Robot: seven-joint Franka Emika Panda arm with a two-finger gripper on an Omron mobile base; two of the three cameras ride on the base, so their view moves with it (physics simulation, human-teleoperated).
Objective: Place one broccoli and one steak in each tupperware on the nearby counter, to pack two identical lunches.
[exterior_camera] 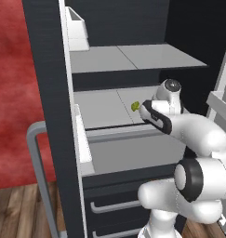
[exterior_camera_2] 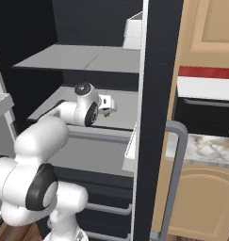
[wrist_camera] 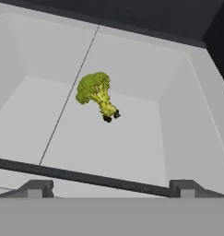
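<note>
Claw spread wide inside the fridge, broccoli lying just ahead of it

The claw [wrist_camera: 109,189] has its jaws apart and grips nothing; its two small dark fingertips [wrist_camera: 37,188] stand far to either side at the bottom of the hand view. Ahead of the claw lies the broccoli [wrist_camera: 97,94], one knobbly green floret with a paler stalk and a dark cut end, flat on a smooth grey fridge shelf [wrist_camera: 145,147] with pale walls rising on both sides. In the left base view the broccoli [exterior_camera: 135,106] is only a small green speck beside the arm's rounded white wrist, which hides the claw's tips. The right base view adds, well off to the claw's right past the dark fridge wall, a corner of the veined marble desk [exterior_camera_2: 208,148] over light wooden doors, cut off by the frame.
</note>
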